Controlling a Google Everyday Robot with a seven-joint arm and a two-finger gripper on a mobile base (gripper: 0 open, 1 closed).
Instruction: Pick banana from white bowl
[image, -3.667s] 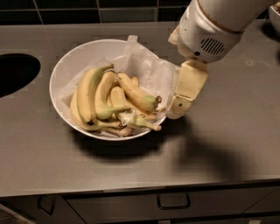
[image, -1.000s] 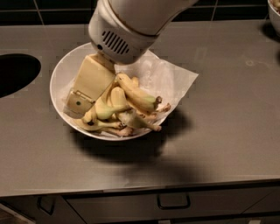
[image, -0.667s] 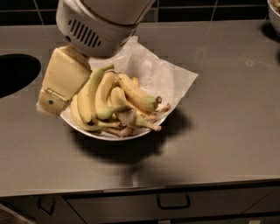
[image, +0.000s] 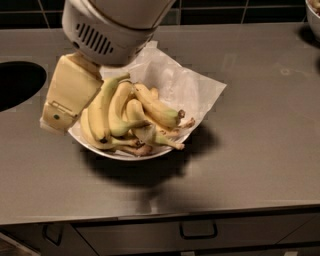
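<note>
Tool (image: 62, 106) at left hides the bowl's (image: 120, 153) rim; I cannot tell its state. It is beside the banana (image: 100, 112).

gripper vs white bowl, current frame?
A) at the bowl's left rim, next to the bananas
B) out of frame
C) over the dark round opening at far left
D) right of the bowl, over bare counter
A: the gripper hangs at the left rim of the white bowl, right beside the banana on the left of the pile.
</note>
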